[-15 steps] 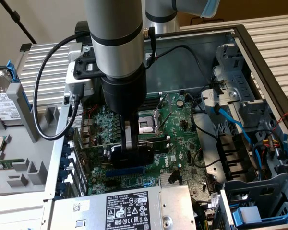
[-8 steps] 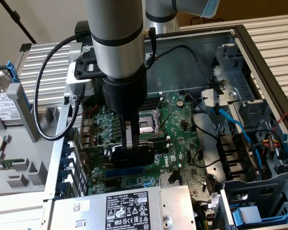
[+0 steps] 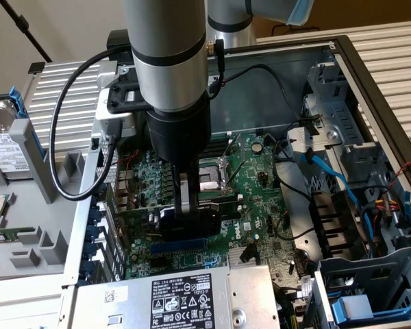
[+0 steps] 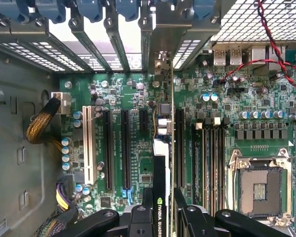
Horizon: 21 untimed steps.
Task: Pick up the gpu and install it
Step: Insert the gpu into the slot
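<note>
Green motherboard [image 3: 255, 205] [image 4: 130, 96] lies in the open case [image 3: 370, 65]. Over it the hand [image 3: 186, 205] [image 4: 163, 219] is closed narrowly on the gpu [image 3: 195, 221] [image 4: 160, 170], a finger on each face. The gpu stands upright on edge among the black slots, its far end toward the rear slot covers [image 4: 113, 34]. Whether it is seated in a slot cannot be told.

Arm [image 3: 168, 55] upright, tool [image 3: 185, 209] pointing down, clamped on gpu [image 4: 159, 210].

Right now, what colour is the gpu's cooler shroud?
The gpu's shroud is black; wrist view shows it best.
</note>
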### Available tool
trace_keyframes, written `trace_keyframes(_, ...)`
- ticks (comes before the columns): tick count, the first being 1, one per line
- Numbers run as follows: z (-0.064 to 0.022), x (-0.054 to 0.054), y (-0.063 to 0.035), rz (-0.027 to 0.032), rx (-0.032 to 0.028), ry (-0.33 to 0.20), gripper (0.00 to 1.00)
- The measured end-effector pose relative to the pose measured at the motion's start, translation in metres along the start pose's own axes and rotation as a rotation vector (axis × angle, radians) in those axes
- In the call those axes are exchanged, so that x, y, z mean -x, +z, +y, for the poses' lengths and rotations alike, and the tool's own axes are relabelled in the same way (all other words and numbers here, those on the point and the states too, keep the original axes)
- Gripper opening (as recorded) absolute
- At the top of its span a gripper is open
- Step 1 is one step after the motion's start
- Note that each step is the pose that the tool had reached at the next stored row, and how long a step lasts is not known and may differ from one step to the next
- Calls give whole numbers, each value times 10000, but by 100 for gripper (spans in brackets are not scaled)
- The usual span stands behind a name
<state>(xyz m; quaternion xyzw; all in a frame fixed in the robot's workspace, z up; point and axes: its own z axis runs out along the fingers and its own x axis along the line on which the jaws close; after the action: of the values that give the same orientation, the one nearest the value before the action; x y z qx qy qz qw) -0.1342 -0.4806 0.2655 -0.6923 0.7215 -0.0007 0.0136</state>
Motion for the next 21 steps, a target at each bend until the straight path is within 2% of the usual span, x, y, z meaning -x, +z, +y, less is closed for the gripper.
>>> trace_keyframes(5,-2,-2,0,1,36,14,27)
trace_keyframes(10,-6,-11,0,5,103,51,27)
trace_keyframes(21,-7,-13,14,6,102,51,27)
